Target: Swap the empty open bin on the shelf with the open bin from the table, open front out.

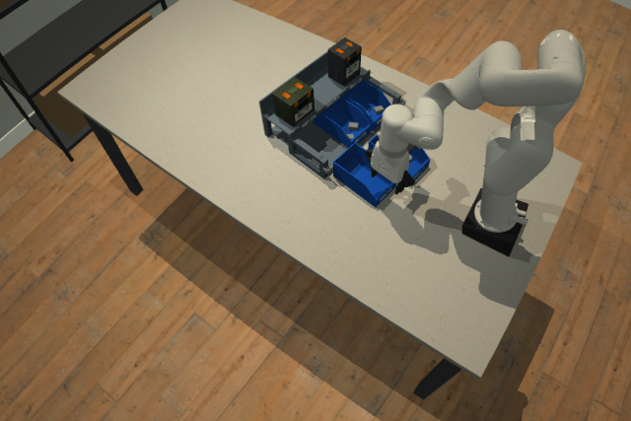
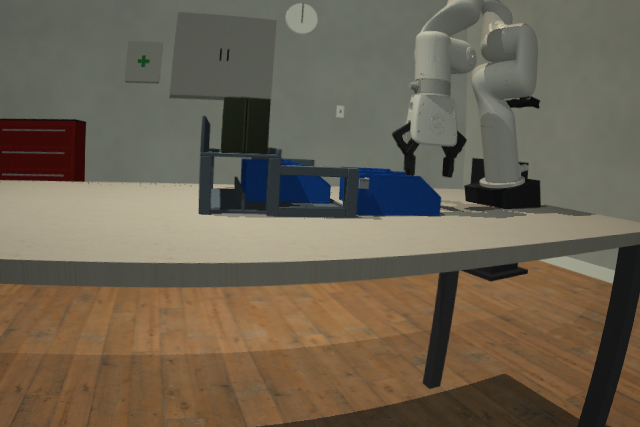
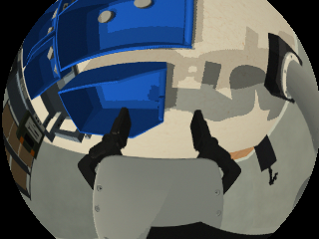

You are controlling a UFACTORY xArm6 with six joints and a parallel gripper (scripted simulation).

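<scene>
An empty blue bin (image 1: 363, 175) stands on the table in front of the grey shelf (image 1: 325, 110); it also shows in the wrist view (image 3: 116, 96). A second blue bin (image 3: 127, 16) with two grey parts stands beside it on the table, mostly hidden behind my wrist in the top view (image 1: 420, 159). My gripper (image 1: 401, 184) is open and empty. It hangs just above the near end of the empty bin (image 2: 392, 195), one finger over the bin's edge and the other over the table (image 3: 161, 133). The shelf's left front place (image 1: 311, 138) holds no bin.
Two more blue bins (image 1: 351, 112) with grey parts sit in the shelf's other places. Two dark boxes (image 1: 293, 101) (image 1: 344, 59) stand on the shelf's top board. My arm's base (image 1: 493, 230) is at the table's right. A black rack (image 1: 66, 39) stands off the table's far left.
</scene>
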